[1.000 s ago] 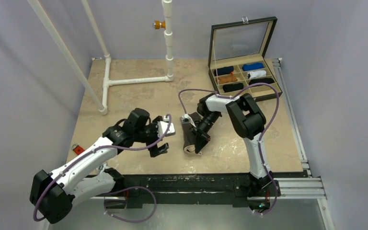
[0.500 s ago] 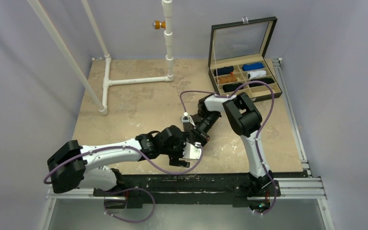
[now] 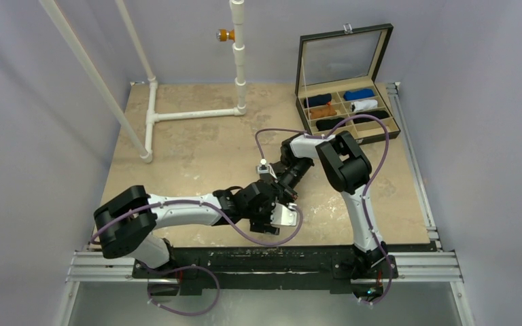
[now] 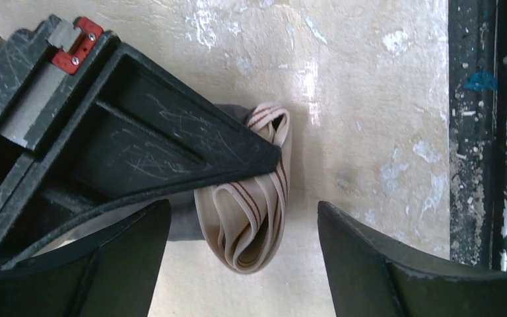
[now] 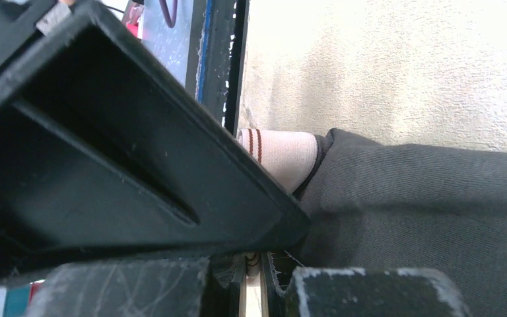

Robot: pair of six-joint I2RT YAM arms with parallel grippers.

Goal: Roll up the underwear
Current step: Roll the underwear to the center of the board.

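Note:
The underwear [image 5: 422, 211] is a dark grey roll lying on the table, with its tan striped waistband end [image 4: 251, 218] facing the front edge. My right gripper [image 5: 323, 254] is shut on the underwear; one of its fingers [image 4: 138, 132] lies across the roll. My left gripper [image 4: 243, 211] is open, and its two fingers straddle the waistband end without touching it. In the top view both grippers meet near the table's front centre, left [image 3: 274, 209] and right [image 3: 285, 193], and they hide the roll.
An open display box [image 3: 391, 112] with several coloured rolls stands at the back right. A white pipe frame [image 3: 190, 114] stands at the back left. The black front rail [image 4: 488, 132] runs close to the roll.
My left arm has swung right and in from the left side, and its open gripper now sits over the roll's waistband end. The right gripper has barely moved.

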